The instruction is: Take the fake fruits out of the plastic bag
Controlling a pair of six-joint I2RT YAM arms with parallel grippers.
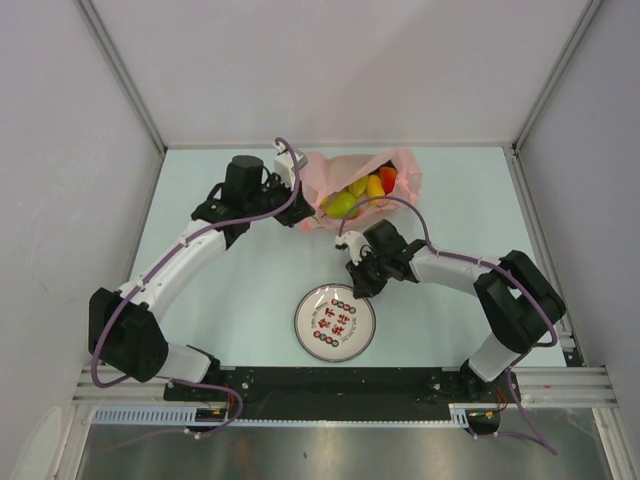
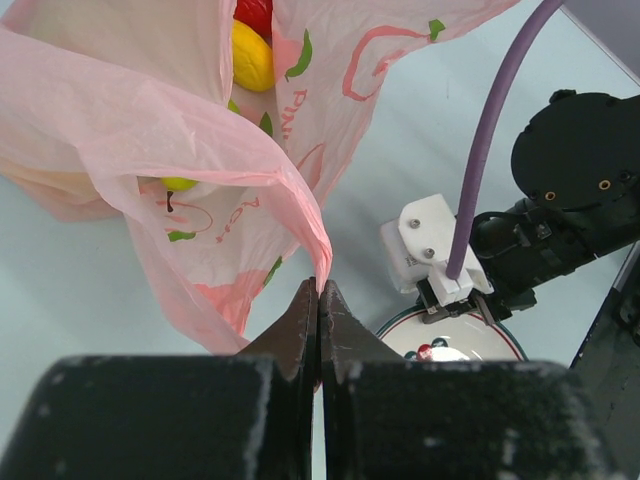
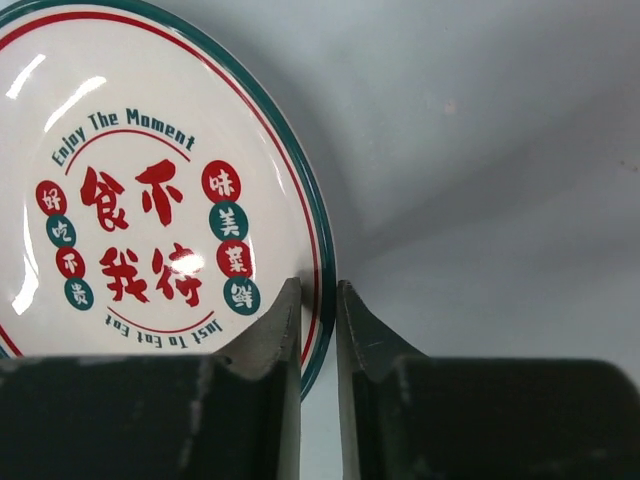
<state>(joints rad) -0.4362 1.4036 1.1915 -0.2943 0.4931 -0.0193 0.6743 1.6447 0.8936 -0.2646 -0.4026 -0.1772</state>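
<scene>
The pink plastic bag lies at the back of the table with its mouth facing the arms. Inside it show fake fruits: a green one, a yellow one and a red one. My left gripper is shut on the bag's edge, holding it up; the left wrist view shows a yellow fruit and a red one in the bag. My right gripper is down at the plate's far rim, its jaws a narrow gap apart and closed on the rim.
A round white plate with red lettering lies in front of the bag; its green rim runs between my right fingers. The right arm's wrist shows in the left wrist view. Grey walls enclose the table.
</scene>
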